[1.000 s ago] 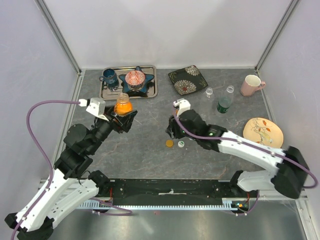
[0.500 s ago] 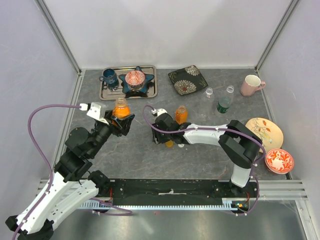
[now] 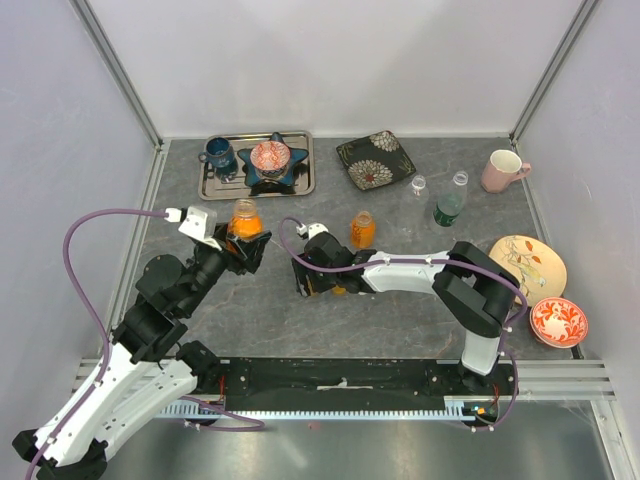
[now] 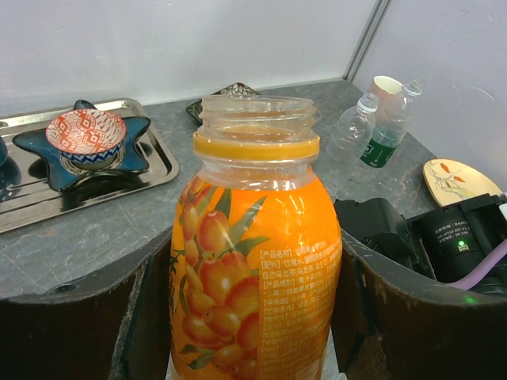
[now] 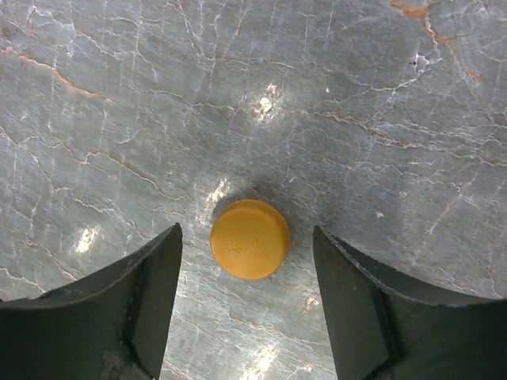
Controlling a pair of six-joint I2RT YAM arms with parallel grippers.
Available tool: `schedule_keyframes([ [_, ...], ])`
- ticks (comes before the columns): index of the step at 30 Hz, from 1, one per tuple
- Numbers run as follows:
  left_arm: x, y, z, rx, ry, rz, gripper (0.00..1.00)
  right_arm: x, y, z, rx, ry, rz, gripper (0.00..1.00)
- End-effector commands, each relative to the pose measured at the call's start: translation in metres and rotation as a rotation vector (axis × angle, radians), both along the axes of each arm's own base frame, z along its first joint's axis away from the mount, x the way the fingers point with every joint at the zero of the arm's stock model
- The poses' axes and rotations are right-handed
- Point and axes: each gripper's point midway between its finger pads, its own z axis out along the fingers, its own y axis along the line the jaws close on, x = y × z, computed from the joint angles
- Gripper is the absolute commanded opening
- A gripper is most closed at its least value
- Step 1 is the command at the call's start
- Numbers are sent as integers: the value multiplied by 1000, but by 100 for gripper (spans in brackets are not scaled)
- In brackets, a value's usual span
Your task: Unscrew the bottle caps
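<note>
An orange juice bottle point(image 4: 255, 158) with no cap on its open neck stands between the fingers of my left gripper point(image 4: 249, 265), which is shut on its body; it shows at the left in the top view point(image 3: 245, 218). My right gripper point(image 5: 247, 234) is open and points down at the table, with a loose orange cap point(image 5: 249, 239) lying between its fingers, touching neither. In the top view the right gripper point(image 3: 308, 282) is near the table's middle. A second orange bottle point(image 3: 362, 230) stands just behind it. Two clear bottles point(image 3: 419, 187) point(image 3: 450, 205) stand farther right.
A metal tray point(image 3: 300, 185) at the back left holds a blue mug point(image 3: 218, 157) and a star dish with a red bowl point(image 3: 270, 158). A dark floral plate point(image 3: 375, 160), a pink mug point(image 3: 503, 169), a patterned plate point(image 3: 527, 263) and a red bowl point(image 3: 558, 321) lie to the right.
My right arm has swung left and lowered over the orange cap. The second orange bottle and the red bowl have come into view. My left gripper shifted slightly with its bottle.
</note>
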Motion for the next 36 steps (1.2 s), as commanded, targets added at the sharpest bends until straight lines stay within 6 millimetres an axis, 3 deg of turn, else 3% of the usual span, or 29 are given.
schedule_keyframes([
  [1,0,3,10,-1,-40,7,52,8,9,23,54,-40,-20,75],
  [4,-1,4,13,-6,-46,9,52,25,3,69,86,-139,-101,78],
  [6,-2,4,16,-6,-54,8,52,38,-4,121,141,-231,-170,80],
  [10,-3,0,20,-6,-65,-18,54,68,-48,210,142,-388,-377,81],
  [11,-4,-3,21,-6,-67,-31,55,70,-55,224,142,-408,-397,81],
  [15,-11,-35,16,14,-57,-204,57,61,-74,291,237,-496,-393,81],
  [16,-25,-53,16,21,-61,-337,57,57,-75,302,257,-516,-367,82],
  [18,-33,-76,7,30,-25,-474,58,38,-68,341,415,-544,-261,82],
  [19,-50,-91,5,25,-11,-613,59,31,-67,345,455,-544,-229,84],
  [21,-60,-110,-3,28,28,-751,59,11,-69,378,609,-557,-145,86],
  [22,-77,-117,-2,20,46,-872,60,5,-68,382,637,-549,-116,87],
  [25,-83,-130,-6,12,109,-986,60,-21,-55,392,699,-480,42,88],
  [28,-76,-134,-7,11,123,-972,60,-35,-44,374,660,-398,142,88],
  [31,-71,-135,1,5,85,-953,61,-35,-51,355,614,-400,133,87],
  [36,-67,-136,0,7,94,-944,61,-46,-46,342,611,-353,192,85],
])
